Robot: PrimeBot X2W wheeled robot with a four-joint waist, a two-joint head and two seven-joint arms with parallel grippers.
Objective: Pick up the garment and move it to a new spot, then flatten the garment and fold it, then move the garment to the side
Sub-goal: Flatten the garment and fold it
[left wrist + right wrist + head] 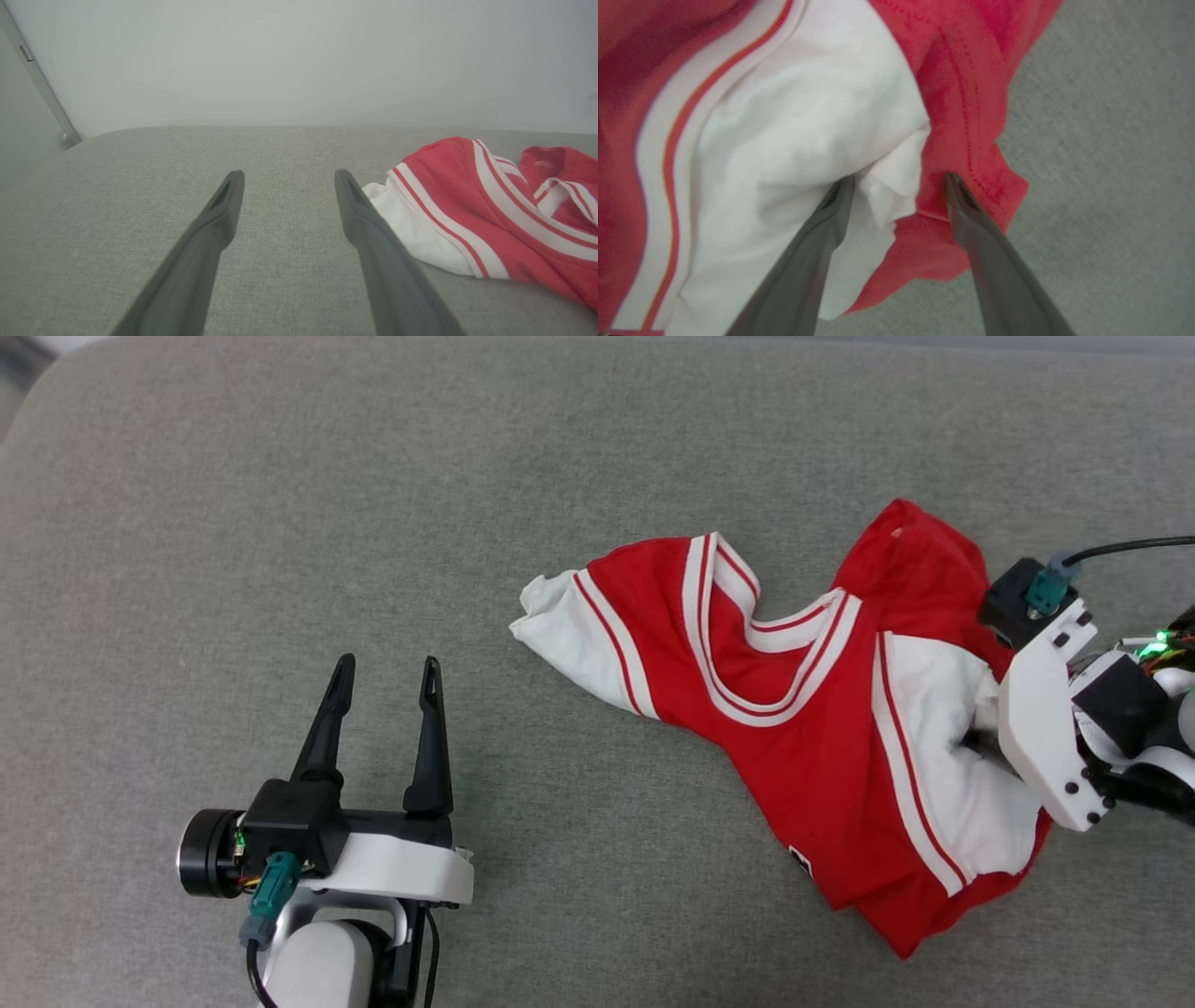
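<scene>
The garment lies crumpled on the grey cushion, right of centre: red, with white sleeve panels and red-and-white striped trim. My left gripper stands open at the lower left, a hand's width from the nearer white sleeve, nothing between its fingers. My right gripper is open at the garment's right edge, its tips down on the cloth. A fold of white sleeve and red fabric sits between the fingers. In the head view its white wrist housing covers the fingers.
The grey cushion stretches wide to the left and front of the shirt. Its rounded far-left corner shows. A pale wall rises behind the far edge. A black cable trails off the right wrist.
</scene>
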